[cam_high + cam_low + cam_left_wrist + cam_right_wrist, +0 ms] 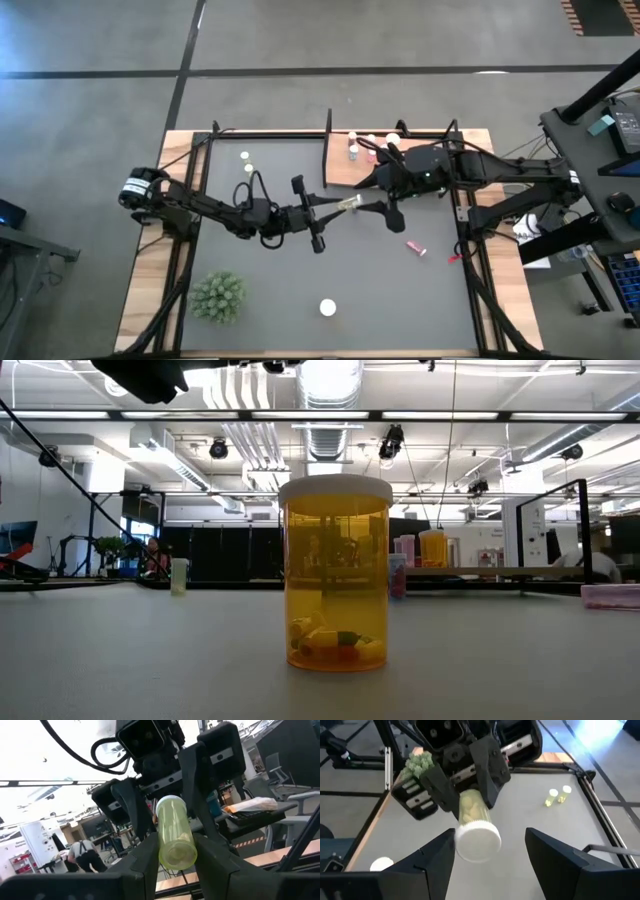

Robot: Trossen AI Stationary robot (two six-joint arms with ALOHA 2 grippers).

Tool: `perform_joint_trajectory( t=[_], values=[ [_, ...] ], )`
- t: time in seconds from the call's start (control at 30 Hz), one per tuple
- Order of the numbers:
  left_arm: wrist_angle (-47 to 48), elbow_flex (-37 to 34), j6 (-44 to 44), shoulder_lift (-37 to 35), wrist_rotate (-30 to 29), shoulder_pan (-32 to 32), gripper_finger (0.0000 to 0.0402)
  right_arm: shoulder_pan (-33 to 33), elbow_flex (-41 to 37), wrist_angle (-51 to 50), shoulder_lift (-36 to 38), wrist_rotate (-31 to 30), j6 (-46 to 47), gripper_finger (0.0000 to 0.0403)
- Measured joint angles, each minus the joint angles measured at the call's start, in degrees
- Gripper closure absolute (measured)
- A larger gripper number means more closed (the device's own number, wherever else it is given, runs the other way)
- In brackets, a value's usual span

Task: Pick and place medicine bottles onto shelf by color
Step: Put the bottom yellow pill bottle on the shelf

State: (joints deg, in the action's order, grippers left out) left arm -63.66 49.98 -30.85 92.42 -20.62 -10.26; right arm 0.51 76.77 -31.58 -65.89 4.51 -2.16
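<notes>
My left gripper [338, 206] is over the middle of the dark mat, shut on a yellow-green bottle [347, 203] with a white cap. My right gripper [366, 196] is open just to the right of it. Its two fingers stand on either side of the bottle's cap [477, 840]; I cannot tell whether they touch it. The shelf [340, 170] lies at the far middle and carries four small bottles [371, 144] and a larger white-capped one. An orange bottle [336, 575] stands upright on the mat near the front edge. My left gripper pinches the bottle's body [177, 851] near its bottom end between its two fingers [145, 860]. The fingers come level from the table's left and lie along the bottle. The bottle is lifted clear of the mat, roughly level, cap toward the table's right.
Two yellow-green bottles [246, 162] stand on the mat at the far left. A pink bottle [415, 247] lies on the mat at the right. A spiky green plant [218, 297] stands at the near left. Black shelf posts [329, 122] rise at the far edge.
</notes>
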Motion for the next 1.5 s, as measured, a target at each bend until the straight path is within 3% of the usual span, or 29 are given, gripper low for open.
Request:
perform_joint_trajectory(
  t=[0.7,0.9,1.1,1.4,1.5],
  values=[
    [-0.27,0.63,0.33,0.0,0.0,0.02,0.0309,0.05,0.01,1.03,-0.32,0.62,0.7,0.0281],
    [-0.23,0.42,0.66,0.0,0.13,0.02,0.0304,0.05,-0.04,0.99,-0.34,0.63,1.1,0.0294],
    [0.16,0.82,7.92,0.0,-0.84,-0.04,0.026,0.0,-0.06,1.05,-0.34,0.2,2.21,0.0291],
    [4.72,0.92,8.09,0.02,-1.91,0.02,0.0183,-0.06,-0.06,-0.66,-0.2,-0.11,2.6,0.0292],
    [6.35,0.58,8.12,0.02,-4.96,0.02,0.0169,-0.47,0.16,-5.36,0.15,-3.7,3.47,0.029]
  ],
)
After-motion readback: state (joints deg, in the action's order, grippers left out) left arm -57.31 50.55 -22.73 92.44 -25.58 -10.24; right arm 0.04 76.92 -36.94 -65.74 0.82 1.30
